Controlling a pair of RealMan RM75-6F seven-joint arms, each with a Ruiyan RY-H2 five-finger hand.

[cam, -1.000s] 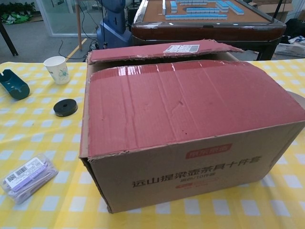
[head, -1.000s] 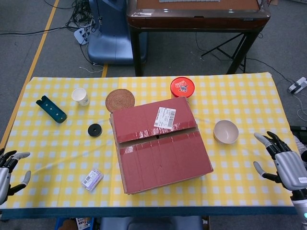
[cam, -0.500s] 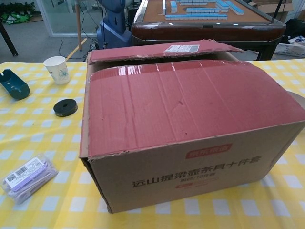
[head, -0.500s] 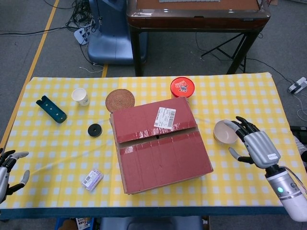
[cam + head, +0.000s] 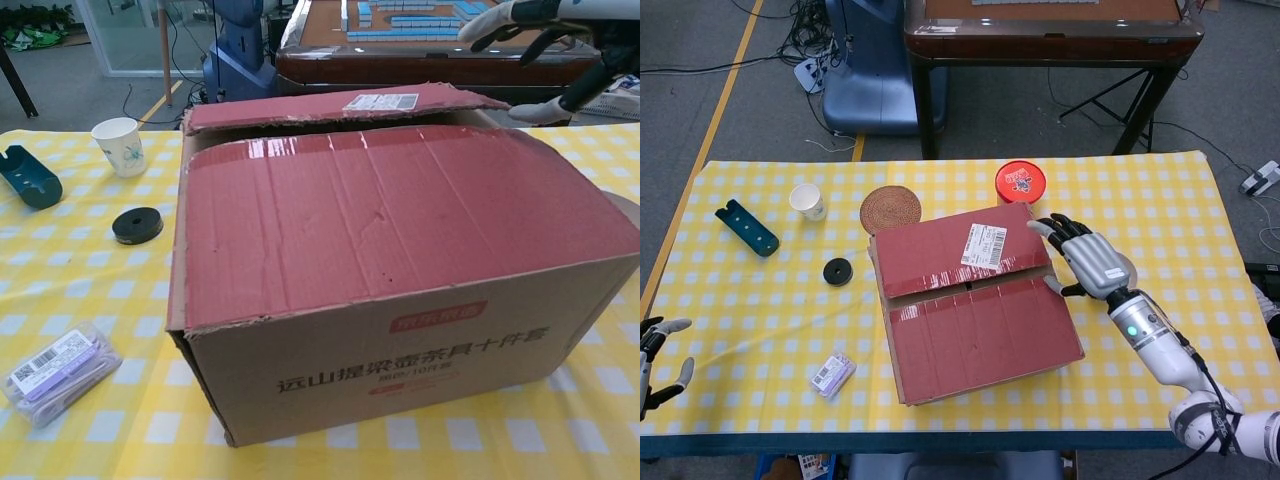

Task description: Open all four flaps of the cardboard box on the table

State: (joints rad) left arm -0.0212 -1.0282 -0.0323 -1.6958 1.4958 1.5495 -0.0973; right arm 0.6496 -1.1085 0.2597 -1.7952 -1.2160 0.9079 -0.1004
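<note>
The cardboard box (image 5: 975, 300) sits mid-table (image 5: 1160, 210), both top flaps down, so none are opened yet. My right hand (image 5: 1085, 258) hovers spread and empty at its far right edge.

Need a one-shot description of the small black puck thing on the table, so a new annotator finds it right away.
Start at the big red-topped cardboard box in the middle of the yellow checked table, then look just off its left side. The black puck lies there flat on the cloth, touching nothing. It is the only black item: the paper cup behind it is white, the woven coaster brown.
</note>
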